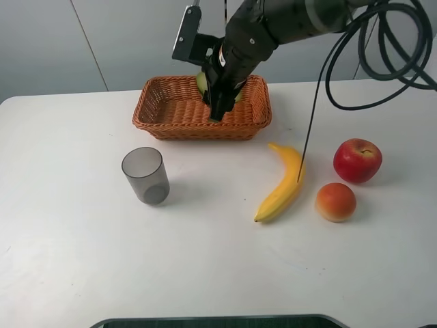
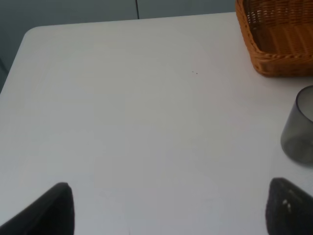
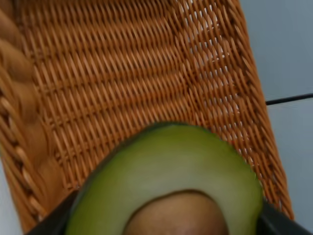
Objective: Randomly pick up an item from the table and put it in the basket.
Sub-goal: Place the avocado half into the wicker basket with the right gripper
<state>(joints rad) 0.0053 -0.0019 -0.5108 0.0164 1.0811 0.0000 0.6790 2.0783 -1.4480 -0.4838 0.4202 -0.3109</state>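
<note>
Orange-brown woven basket (image 1: 147,104), avocado (image 3: 166,161) with pale green flesh and brown pit; white bench (image 1: 205,266), smoky grey cup (image 1: 145,175), yellow banana (image 1: 281,184), red apple (image 1: 357,160)

A bulky, glossy black arm (image 1: 273,27) of rounded cylindrical segments is seen, ringed by a grey band (image 1: 324,12) toward one o'clock. Thick black cables (image 1: 389,55) are looped at two o'clock, and one thin black cable (image 1: 311,123) is hung below them. A flat black-and-silver camera block (image 1: 186,34) is fixed at the wrist. Narrow dark fingers are shown on the right gripper (image 1: 220,106), and matte black rounded fingertips (image 2: 49,213) on the left gripper (image 2: 168,210).
</note>
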